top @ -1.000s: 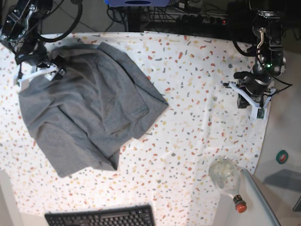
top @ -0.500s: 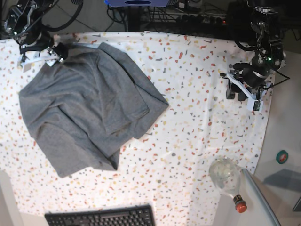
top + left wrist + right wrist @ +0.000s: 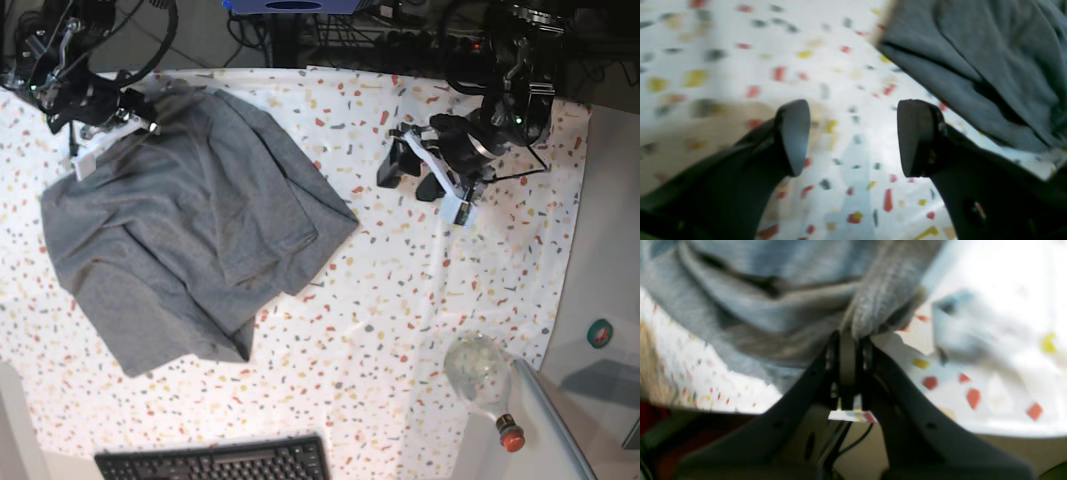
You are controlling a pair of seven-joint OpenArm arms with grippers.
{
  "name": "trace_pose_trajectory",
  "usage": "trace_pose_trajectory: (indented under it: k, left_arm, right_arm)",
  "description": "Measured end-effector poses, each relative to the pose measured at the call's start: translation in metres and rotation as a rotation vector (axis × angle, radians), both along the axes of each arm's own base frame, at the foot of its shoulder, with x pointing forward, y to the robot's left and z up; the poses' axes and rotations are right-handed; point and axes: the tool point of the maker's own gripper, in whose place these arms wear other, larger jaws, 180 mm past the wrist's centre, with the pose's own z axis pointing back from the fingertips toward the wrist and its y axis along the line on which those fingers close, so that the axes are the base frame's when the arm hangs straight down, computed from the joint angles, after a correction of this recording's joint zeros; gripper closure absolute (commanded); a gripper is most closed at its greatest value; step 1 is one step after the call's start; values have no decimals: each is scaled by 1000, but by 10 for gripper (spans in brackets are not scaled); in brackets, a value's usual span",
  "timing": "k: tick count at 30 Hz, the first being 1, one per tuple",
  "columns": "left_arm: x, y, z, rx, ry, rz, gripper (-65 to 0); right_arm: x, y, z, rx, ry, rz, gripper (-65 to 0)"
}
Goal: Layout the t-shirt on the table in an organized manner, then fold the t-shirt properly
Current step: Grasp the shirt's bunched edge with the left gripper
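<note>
- The t-shirt [image 3: 190, 230] is lying crumpled on the tabletop [image 3: 420, 300], overlapped on itself with no sleeve or hem drawn out straight; the laying-out is judged barely begun, and all of the folding is left to be done.
- In the base view's left, the right tool [image 3: 140, 115] is being held low over the far top edge of the t-shirt, its arm reaching in from the tabletop's far corner.
- In the right wrist view the right tool [image 3: 848, 336] is seen with its jaws pressed together, and a bunched ridge of the grey fabric [image 3: 883, 296] is being pinched just ahead of its tips.
- Farther right, the left tool [image 3: 420, 172] is being held above bare tabletop, well apart from the t-shirt, its arm stretched inward from the far right side.
- In the left wrist view the left tool [image 3: 853, 136] is being shown with jaws parted and nothing between them; the t-shirt's edge [image 3: 973, 66] is lying ahead and to one side.
</note>
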Motion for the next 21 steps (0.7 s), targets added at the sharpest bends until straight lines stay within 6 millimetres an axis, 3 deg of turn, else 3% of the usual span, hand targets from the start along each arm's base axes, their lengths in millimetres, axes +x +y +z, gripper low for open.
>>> trace_pose_trajectory:
  k: [4, 11, 15, 19, 21]
  left_arm:
    - [-10, -22, -5, -13, 21, -70, -388]
    - [-30, -24, -15, 42, 59, -180, -388]
    - [-48, -43, -24, 81, 78, -297, -388]
    - [-69, -56, -42, 280, 31, -502, -387]
    - [-72, -75, -44, 338, -7, -568, -387]
  right_arm:
    - [29, -12, 28, -62, -73, 35, 0]
    - [95, -36, 109, -185, -274, 90, 0]
    - [119, -50, 130, -233, -328, 84, 0]
    - [141, -56, 151, -252, -396, 84, 0]
    - [152, -63, 163, -276, -431, 84, 0]
